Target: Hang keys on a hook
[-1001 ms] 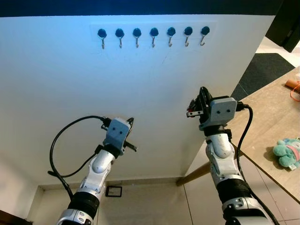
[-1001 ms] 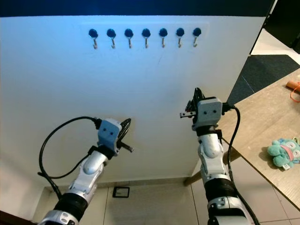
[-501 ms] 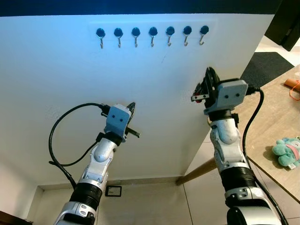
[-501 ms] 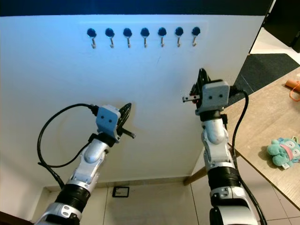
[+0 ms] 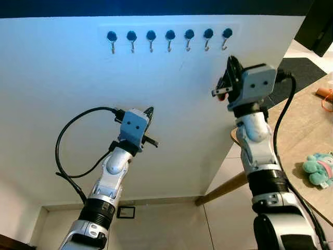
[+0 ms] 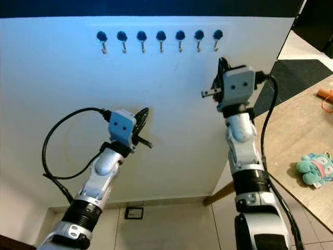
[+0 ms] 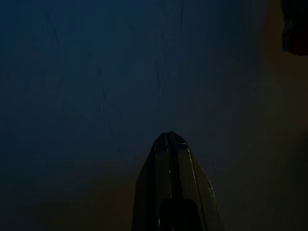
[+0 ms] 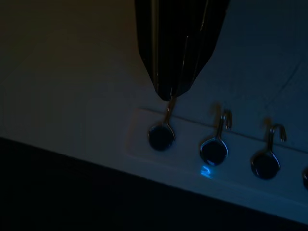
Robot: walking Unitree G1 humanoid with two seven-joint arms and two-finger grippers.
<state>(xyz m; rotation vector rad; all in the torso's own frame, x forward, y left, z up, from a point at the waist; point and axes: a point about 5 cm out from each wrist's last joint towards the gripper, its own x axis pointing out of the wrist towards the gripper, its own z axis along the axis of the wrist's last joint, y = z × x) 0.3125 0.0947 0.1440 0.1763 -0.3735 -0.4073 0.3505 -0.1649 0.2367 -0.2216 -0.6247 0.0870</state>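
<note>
White wall panel (image 5: 78, 78) carries a row of seven small metal hooks with round dark bases (image 5: 169, 36) near its top edge, and all seven look bare, so the hanging is not yet done. The right gripper (image 5: 227, 70) is raised just below the hook at the right end of that row; its wrist view shows the fingers pressed together just short of an end hook, but whether keys sit between them is too dark to tell, though a small reddish bit shows beside it. The left gripper (image 5: 149, 115) hangs lower, well below the row, clenched and holding nothing. What seems left is the final lift and hooking.
</note>
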